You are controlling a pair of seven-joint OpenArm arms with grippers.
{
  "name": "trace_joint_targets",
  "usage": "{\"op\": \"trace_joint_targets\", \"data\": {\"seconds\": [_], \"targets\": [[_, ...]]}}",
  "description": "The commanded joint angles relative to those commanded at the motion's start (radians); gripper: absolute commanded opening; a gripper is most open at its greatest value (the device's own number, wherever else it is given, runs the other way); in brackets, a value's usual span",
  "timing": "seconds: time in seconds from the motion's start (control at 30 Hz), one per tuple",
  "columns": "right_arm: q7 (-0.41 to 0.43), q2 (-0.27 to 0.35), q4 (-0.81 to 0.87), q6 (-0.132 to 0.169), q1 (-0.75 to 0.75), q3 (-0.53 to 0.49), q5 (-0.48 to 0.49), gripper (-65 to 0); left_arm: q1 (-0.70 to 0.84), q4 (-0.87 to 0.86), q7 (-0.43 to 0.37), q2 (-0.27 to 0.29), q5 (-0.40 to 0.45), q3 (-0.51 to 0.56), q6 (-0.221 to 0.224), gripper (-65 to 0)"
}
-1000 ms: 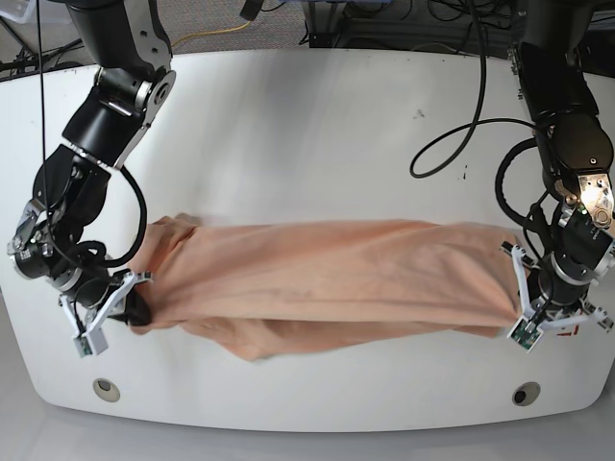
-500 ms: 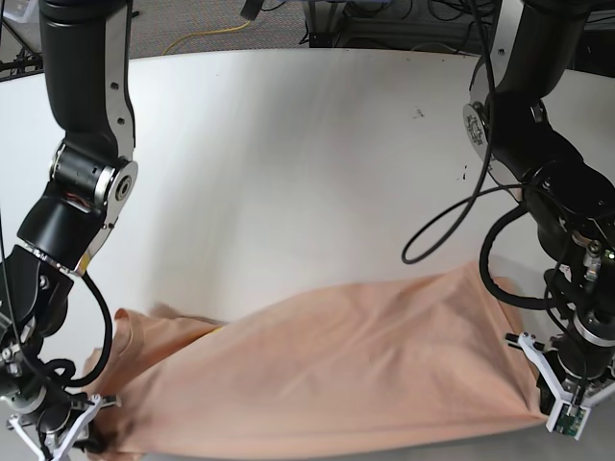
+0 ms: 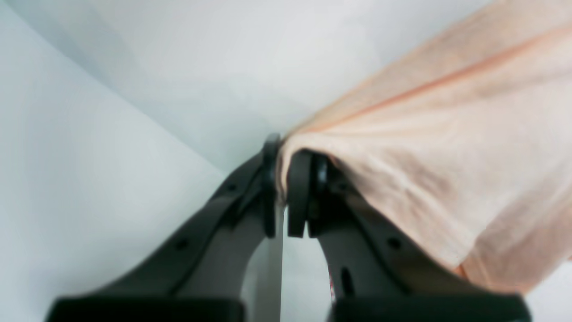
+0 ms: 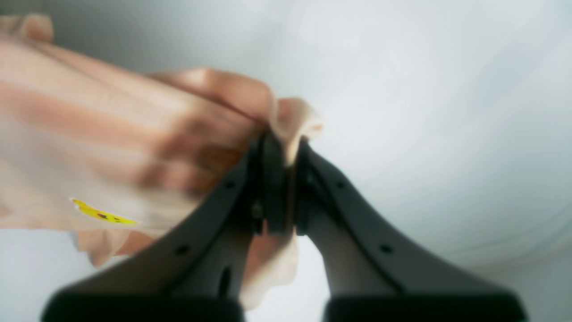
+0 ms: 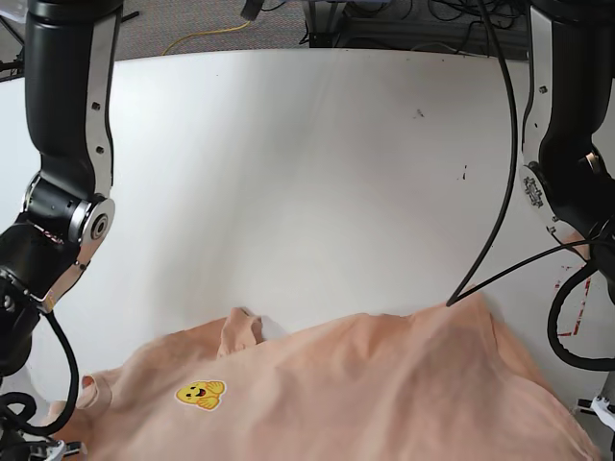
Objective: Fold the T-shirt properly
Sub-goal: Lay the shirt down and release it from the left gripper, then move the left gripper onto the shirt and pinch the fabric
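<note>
- T-shirt point(image 5: 384, 384): one, peach-pink, spread low across the white bench point(image 5: 288, 173), near edge out of frame.
- One yellow smiley patch point(image 5: 200, 394) on the cloth; visible in only the right wrist view.
- Two grippers: left gripper point(image 3: 286, 179) fingers pinching a cloth corner; right gripper point(image 4: 279, 179) fingers clamped on a bunched edge.

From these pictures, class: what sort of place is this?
Probably a robotics lab: a white table with two black robot arms holding a T-shirt, and cables trailing behind.
</note>
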Motion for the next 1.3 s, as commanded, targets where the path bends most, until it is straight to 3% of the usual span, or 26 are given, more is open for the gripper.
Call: {"op": "trace_joint_targets", "data": {"seconds": [0.13,0.27,0.47,0.57,0.83,1.1,1.3], "targets": [[-0.012,-0.006,0.146,0.000,-0.198,0.017,0.000,-65.0,0.069,0.003,0.000,-0.005,-0.002,0.025,0.000,-64.4],[-0.049,-0.051,0.255,0.000,-0.362,0.078,0.000,-65.0,0.163,0.064,0.002,-0.006,0.000,0.026,0.000,-64.4],[-0.063,-0.081,0.348,0.000,-0.568,0.138,0.000,-65.0,0.308,0.138,0.124,-0.012,0.000,0.025,0.000,-64.4],[-0.074,-0.107,0.388,0.000,-0.657,0.169,0.000,-65.0,0.417,0.163,0.133,-0.012,-0.002,0.018,0.000,-64.4],[-0.074,-0.172,0.440,0.000,-0.927,0.201,0.000,-65.0,0.772,0.163,0.133,-0.003,-0.003,-0.120,0.000,-64.4],[-0.074,-0.206,0.440,0.000,-1.065,0.252,0.000,-65.0,1.031,0.160,0.127,0.023,-0.003,-0.235,0.000,-64.4],[-0.069,-0.236,0.440,0.000,-1.108,0.255,0.000,-65.0,1.157,0.158,-0.011,0.031,-0.003,-0.252,0.000,-64.2]]}}
